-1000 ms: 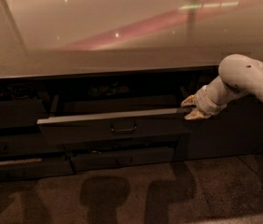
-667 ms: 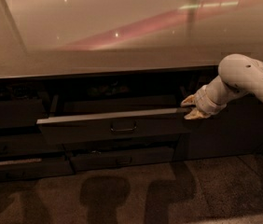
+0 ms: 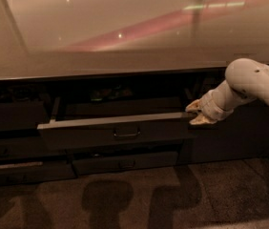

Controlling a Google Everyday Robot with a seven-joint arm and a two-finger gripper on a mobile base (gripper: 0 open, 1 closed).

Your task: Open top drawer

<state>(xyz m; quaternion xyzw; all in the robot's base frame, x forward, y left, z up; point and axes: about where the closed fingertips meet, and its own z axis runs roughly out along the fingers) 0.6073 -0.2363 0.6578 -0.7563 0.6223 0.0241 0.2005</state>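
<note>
Camera view: we see the top drawer (image 3: 101, 132) at centre frame, a bit twd 7 o'clock. It stands partway out of the cabinet, w/ its pale grey top edge running from 9 to 3 o'clock across the middle. The drawer's dark front faces us, w/ a small bar handle (image 3: 127, 134) at its centre. Behind the top edge, at 12 o'clock of the front, there's a dark gap; we can't make out what's inside.

The pincer (image 3: 192, 115) sits at 3 o'clock of the drawer, right at the front's rt end. Its two pale fingers (image 3: 195, 106) are shut, one above and one below the level of the top edge. We can't tell whether they touch the drawer's corner. The white arm (image 3: 251, 80) comes in from the 3 o'clock side of frame and bends down twd the pincer.

The glossy surface (image 3: 125, 42) fills the 12 o'clock half, w/ pink and green reflections on it. Below the top drawer, at 6 o'clock, is a narrower drawer front (image 3: 125, 163) w/ a similar handle. The carpeted floor (image 3: 230, 194) lies along the bottom, w/ dark shadows (image 3: 101, 199) on it.
</note>
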